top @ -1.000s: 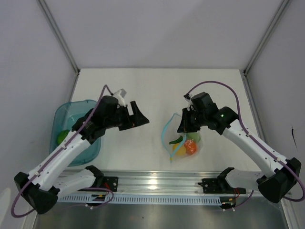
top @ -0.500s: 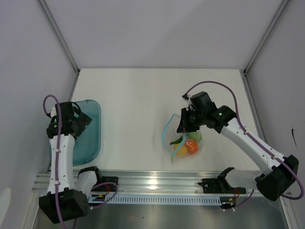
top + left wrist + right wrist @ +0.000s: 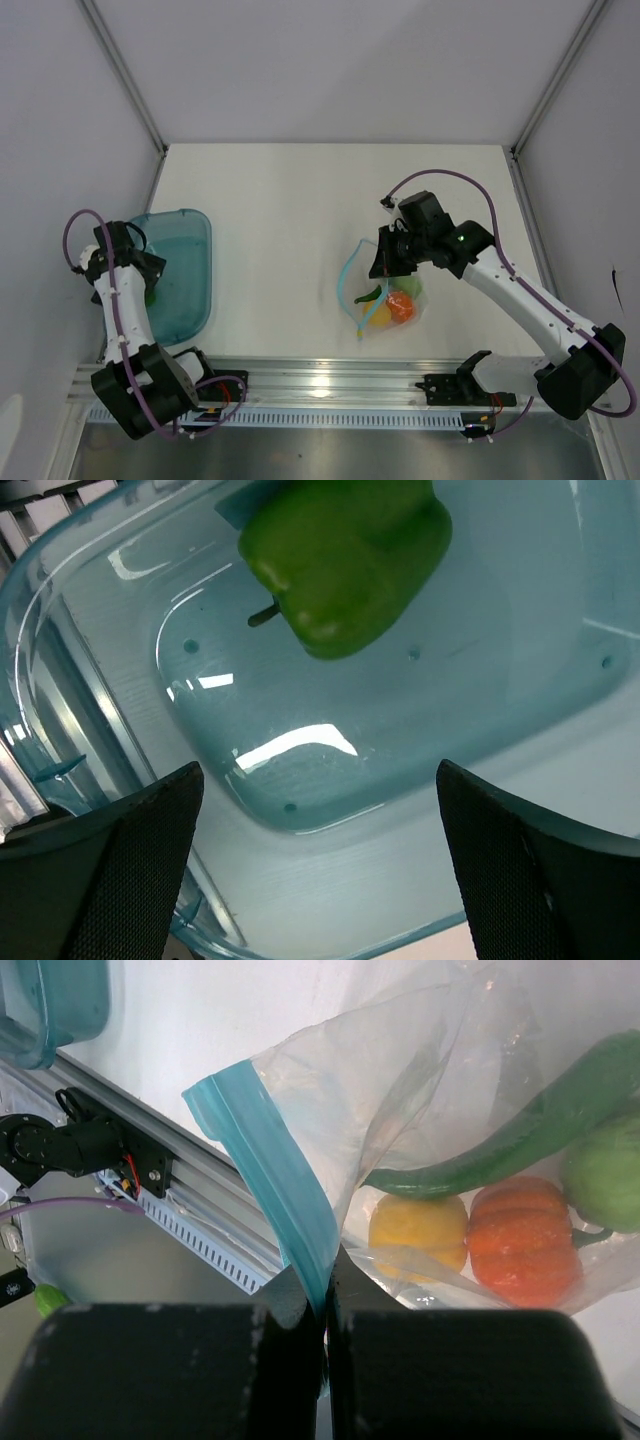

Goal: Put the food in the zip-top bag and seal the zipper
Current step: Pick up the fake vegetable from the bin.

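The clear zip-top bag (image 3: 392,300) lies right of centre, its mouth held up. My right gripper (image 3: 386,262) is shut on the light blue zipper (image 3: 262,1155), pinching the strip between its fingertips (image 3: 325,1282). Inside the bag lie an orange round fruit (image 3: 525,1240), a small yellow piece (image 3: 418,1232), a slim green chili (image 3: 520,1130) and a green round piece (image 3: 605,1175). Another green piece of food (image 3: 345,555) sits in the teal tray (image 3: 100,680). My left gripper (image 3: 318,810) hangs open well above the tray floor, short of that green piece, with nothing between its fingers.
The teal tray (image 3: 190,285) stands at the table's left edge, close to the side wall. An aluminium rail (image 3: 330,385) with the arm bases runs along the near edge, just below the bag.
My left arm has swung from the table's middle back to the left and down over the tray, jaws opening fully. The right gripper kept its hold on the zipper, hardly moving.
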Available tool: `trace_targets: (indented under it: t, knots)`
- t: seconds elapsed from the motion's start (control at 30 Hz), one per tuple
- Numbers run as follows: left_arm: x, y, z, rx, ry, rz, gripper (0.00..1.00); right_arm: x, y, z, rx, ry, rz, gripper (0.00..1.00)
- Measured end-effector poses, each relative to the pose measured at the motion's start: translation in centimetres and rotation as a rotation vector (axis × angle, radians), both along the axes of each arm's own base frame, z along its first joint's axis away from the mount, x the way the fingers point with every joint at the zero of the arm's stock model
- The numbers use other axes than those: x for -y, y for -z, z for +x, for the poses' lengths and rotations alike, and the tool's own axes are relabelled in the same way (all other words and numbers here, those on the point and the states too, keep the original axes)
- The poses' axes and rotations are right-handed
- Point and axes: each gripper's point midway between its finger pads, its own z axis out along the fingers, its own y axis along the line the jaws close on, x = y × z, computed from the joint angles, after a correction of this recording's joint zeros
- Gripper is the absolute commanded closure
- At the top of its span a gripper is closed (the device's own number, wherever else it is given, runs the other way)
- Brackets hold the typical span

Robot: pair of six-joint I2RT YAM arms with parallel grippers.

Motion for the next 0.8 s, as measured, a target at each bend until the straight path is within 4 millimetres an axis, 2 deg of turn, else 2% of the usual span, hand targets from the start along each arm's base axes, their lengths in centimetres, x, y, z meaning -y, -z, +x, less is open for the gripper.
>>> trace_targets:
  t: [0.4,0.8]
  knots:
    - [-2.7,1.8,1.2,-0.049,-0.094,0.031,0.06,0.0,0.0,0.0,-0.001,0.0,0.0,1.0]
    - [-5.7,2.5,2.1,-0.04,-0.167,0.057,0.09,0.0,0.0,0.0,-0.001,0.0,0.0,1.0]
